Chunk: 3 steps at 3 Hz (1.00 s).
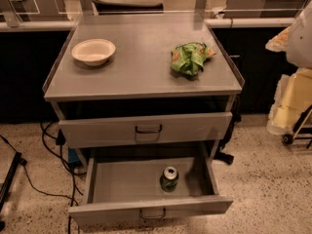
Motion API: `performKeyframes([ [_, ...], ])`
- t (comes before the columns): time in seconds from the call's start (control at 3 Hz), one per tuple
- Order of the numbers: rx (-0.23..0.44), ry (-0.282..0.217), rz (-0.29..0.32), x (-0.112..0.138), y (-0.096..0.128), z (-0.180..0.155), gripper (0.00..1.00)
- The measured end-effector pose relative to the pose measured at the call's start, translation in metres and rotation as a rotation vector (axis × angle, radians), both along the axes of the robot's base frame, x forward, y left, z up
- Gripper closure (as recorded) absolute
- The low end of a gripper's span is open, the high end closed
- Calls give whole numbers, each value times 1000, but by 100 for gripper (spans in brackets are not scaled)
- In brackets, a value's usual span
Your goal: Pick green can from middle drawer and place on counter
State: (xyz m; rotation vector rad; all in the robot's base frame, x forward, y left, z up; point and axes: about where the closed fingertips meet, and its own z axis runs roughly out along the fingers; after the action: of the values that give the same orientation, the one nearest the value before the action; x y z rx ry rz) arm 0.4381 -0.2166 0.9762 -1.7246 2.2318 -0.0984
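Observation:
The green can (169,179) stands upright in the open middle drawer (146,206), right of center and near the low front panel, its silver top facing up. The drawer is pulled out below a taller shut drawer front (146,129). The counter (141,74) is the grey cabinet top above. My gripper is in view. A white blurred part of it shows at the right edge, level with the counter and well away from the can.
A pale bowl (93,51) sits at the counter's back left and a green-and-yellow snack bag (190,57) at its back right. A bench with glass panels (146,21) runs behind. My yellowish gripper finger shows at the right. Cables (48,145) lie on the floor at the left.

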Motion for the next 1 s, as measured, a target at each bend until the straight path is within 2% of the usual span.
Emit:
performKeyframes([
  [0.33,0,0,0,0,0,0,0],
  [0.67,0,-4,-2,0,0,-1,23],
  [1.0,1,-37,-18,-1,1,-11,47],
])
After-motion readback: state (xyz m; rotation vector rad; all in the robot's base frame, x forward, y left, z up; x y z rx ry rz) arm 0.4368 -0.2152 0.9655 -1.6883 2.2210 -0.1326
